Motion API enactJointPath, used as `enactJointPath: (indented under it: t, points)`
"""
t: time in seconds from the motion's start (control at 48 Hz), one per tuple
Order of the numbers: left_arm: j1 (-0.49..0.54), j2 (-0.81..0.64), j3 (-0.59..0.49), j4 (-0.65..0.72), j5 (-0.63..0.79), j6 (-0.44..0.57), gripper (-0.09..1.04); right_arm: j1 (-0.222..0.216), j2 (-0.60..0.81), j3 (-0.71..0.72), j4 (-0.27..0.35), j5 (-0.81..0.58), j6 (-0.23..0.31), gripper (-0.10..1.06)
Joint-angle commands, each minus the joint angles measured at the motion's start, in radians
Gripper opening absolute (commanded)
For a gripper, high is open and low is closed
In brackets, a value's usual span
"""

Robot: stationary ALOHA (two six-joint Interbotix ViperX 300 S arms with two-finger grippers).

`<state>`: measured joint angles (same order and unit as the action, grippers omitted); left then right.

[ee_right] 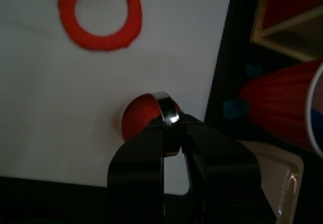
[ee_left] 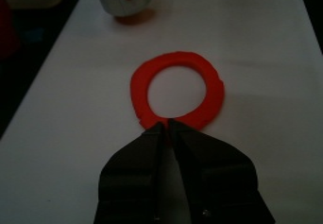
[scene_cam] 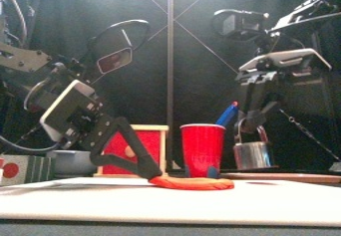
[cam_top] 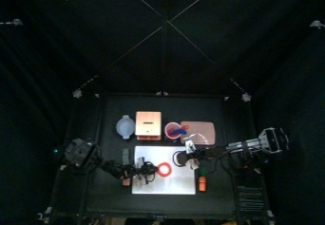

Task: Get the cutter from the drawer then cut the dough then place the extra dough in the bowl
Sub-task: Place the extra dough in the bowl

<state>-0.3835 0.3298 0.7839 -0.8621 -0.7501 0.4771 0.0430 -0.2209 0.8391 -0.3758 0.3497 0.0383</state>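
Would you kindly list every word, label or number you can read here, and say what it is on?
None can be read: the board, dough ring, red cup, box and cutter show no print, label or number.

We see a red dough ring on a white cutting board, a red cup holding a blue knife, and a black worktop.
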Motion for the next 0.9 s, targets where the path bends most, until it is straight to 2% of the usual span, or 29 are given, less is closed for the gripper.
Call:
enactJointPath:
  t: [0.021, 0.25, 0.396, 0.562, 0.75, 0.896]
  points:
    - [0.014, -0.063, -0.006, 0.023, -0.005, 0.017, 0.58, -0.021, -0.021, 0.017, 0.006, -0.052, 0.0, 0.44]
    - [0.014, -0.083, -0.012, 0.075, -0.006, 0.029, 0.59, -0.028, -0.031, 0.025, 0.025, -0.058, 0.0, 0.52]
    - [0.015, -0.087, -0.006, 0.074, -0.005, 0.028, 0.61, -0.028, -0.035, 0.02, 0.051, -0.046, -0.002, 0.66]
    - [0.015, -0.086, -0.012, 0.064, -0.005, 0.025, 0.69, -0.023, -0.055, 0.005, 0.058, -0.037, 0.0, 0.8]
    - [0.055, -0.06, -0.029, 0.064, -0.005, 0.029, 0.8, -0.018, -0.064, -0.037, 0.058, -0.031, 0.002, 0.81]
    - [0.086, -0.028, -0.052, 0.063, 0.046, 0.029, 0.85, -0.002, -0.052, -0.06, 0.074, -0.035, 0.0, 0.81]
